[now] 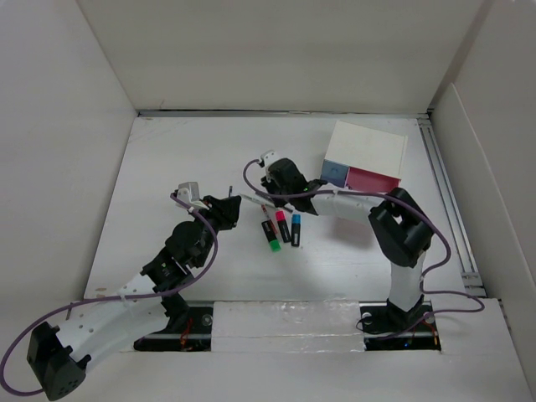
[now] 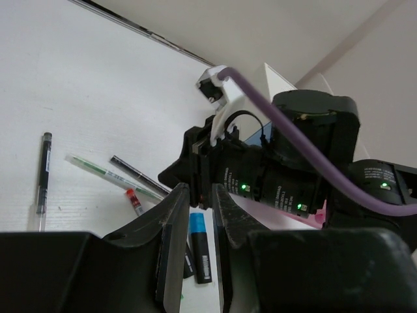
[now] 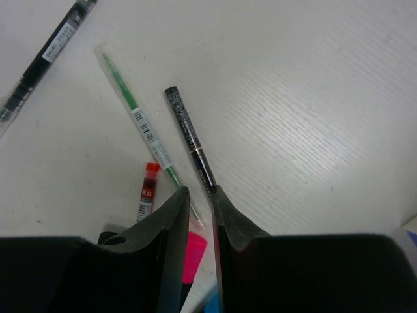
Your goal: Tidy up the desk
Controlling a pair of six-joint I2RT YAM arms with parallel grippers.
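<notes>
Top external view: the desk (image 1: pixel 184 151) is the floor of the white-panelled enclosure, and you have both arms reaching over its middle. A small white box (image 1: pixel 373 142) with one blue and one pink drawer front sits on the desk at far right. Nearer you and left of the box, three markers lie side by side, roughly parallel: green highlighter (image 1: pixel 273 236), pink highlighter (image 1: pixel 283 226), blue highlighter (image 1: pixel 296 230).

Right wrist view: your right gripper (image 3: pixel 197 194) points at a loose scatter of pens just beyond the highlighters.
- Its fingers are drawn nearly together, with a thin slit between them.
- A slim dark pen (image 3: pixel 190 140) ends right at the slit.
- A clear pen with green ink (image 3: pixel 140 120) runs beside the dark pen, and its thin tip shows inside the slit.
- You cannot tell from this view whether either pen is pinched.
- A short red pen (image 3: pixel 148 189) lies just beside the green one.
- A black pen (image 3: pixel 49 52) lies apart at upper left.

Left wrist view: your left gripper (image 2: pixel 200 195) sits close to the right arm's wrist (image 2: pixel 273 176) and faces it.
- Its fingers are almost pressed together, with a narrow gap and nothing in it.
- The blue highlighter shows through that gap, lying on the desk beyond.

The top view puts this gripper just left of the pen scatter.
</notes>
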